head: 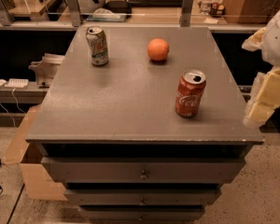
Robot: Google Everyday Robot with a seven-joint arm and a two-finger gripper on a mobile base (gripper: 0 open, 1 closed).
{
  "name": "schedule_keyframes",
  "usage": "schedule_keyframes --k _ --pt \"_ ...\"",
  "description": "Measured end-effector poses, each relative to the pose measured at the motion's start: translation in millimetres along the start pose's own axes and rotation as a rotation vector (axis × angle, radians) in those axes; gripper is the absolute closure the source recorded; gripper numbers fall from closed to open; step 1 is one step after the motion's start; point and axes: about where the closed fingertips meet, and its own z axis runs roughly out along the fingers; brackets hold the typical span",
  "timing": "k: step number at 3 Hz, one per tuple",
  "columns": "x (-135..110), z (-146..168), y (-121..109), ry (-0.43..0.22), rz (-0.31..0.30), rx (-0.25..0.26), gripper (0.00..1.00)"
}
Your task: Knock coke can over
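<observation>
The coke can, red with white script and a silver top, stands upright on the right part of the grey cabinet top. My gripper hangs at the right edge of the view, just beyond the cabinet's right edge. It is to the right of the coke can, higher than the can's top, and apart from it. The arm's pale housing shows above it.
A pale white-green can stands upright at the back left of the top. An orange lies at the back middle. Drawers face the front. A cardboard box sits on the floor at left. Shelves with clutter run behind.
</observation>
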Motion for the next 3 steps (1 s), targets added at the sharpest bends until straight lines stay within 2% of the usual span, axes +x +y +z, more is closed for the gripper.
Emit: schedule_keyframes --k 1,3 --pt "-3.0 13.6 -12.6 -0.105 0.026 -0.028 0.0" --pt "-37.4 43.4 -18.6 -0.382 0.028 -0.079 0.0"
